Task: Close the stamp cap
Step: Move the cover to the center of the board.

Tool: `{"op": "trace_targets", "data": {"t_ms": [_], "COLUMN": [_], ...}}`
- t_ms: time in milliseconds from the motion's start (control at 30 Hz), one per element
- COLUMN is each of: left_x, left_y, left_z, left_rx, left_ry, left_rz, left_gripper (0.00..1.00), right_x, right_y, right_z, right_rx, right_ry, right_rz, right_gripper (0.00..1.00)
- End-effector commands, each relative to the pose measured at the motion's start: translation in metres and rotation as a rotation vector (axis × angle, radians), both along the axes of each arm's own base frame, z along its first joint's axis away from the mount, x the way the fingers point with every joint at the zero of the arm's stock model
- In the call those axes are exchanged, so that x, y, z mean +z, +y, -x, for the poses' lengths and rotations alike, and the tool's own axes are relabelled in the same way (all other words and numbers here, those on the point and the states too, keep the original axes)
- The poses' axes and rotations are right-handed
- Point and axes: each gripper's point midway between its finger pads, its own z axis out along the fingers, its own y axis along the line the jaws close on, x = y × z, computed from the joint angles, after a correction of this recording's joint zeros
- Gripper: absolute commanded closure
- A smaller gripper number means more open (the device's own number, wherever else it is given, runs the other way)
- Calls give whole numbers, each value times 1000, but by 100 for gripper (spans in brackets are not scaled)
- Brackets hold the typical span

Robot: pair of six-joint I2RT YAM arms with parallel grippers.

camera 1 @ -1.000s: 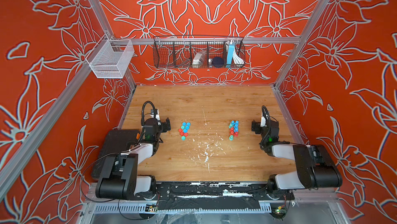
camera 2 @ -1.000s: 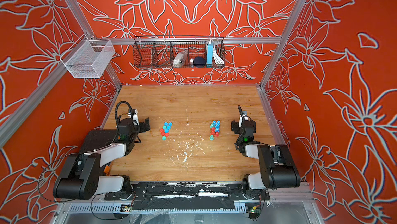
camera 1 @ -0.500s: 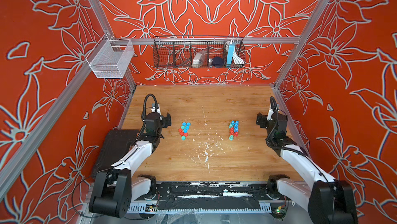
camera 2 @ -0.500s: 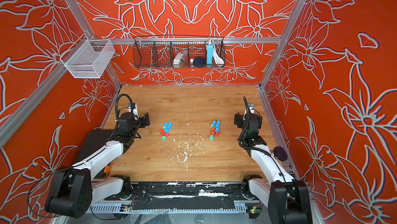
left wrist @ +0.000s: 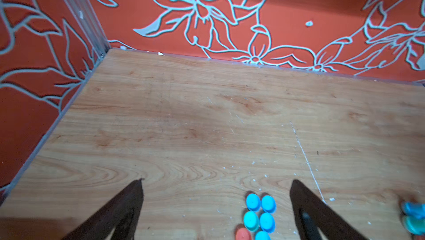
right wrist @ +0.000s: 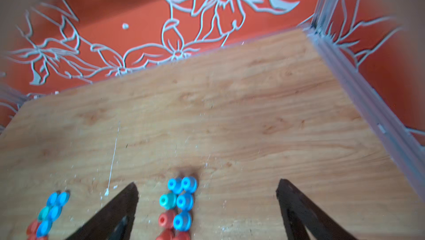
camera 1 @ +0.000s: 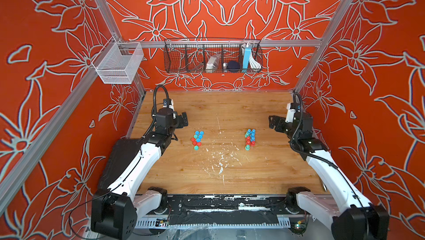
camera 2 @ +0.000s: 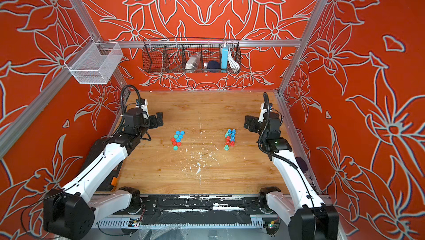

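Both arms idle: left fingers point(left wrist: 115, 213) spread wide near flat round blue-and-red plastic caps point(left wrist: 259, 213), right fingers point(right wrist: 112, 211) likewise apart (nothing held) near upright blue-teal-red plastic stamps point(right wrist: 180, 203) on wooden worktop point(camera 1: 230, 112).

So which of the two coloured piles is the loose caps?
The cap pile sits nearest the left gripper: flat, smooth discs. The stamp pile stands taller, with holed tops.

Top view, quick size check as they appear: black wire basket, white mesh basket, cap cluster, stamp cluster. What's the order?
In a top view, largest to smallest:
1. black wire basket
2. white mesh basket
3. cap cluster and stamp cluster: they look alike, so unranked.
Both baskets hang higher, nearer the camera, so they may look oversized.
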Motion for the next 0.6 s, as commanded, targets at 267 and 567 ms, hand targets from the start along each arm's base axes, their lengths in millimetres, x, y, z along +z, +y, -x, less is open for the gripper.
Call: {"op": "trace_targets", "data": {"t_ms": [267, 567], "left_x": [-60, -97], "left_y": [-63, -105], "left_z": [-2, -17], "left_rx": [-139, -211], "left_ry": [358, 534], "left_rz": [174, 209], "left_gripper": [15, 48], "right_x": [-26, -35], "right_y": [20, 23], "right_z": [8, 6], "right_rx": [98, 109], "right_ry": [271, 301], "right_rz": [111, 139], "right_gripper": [21, 24]}}
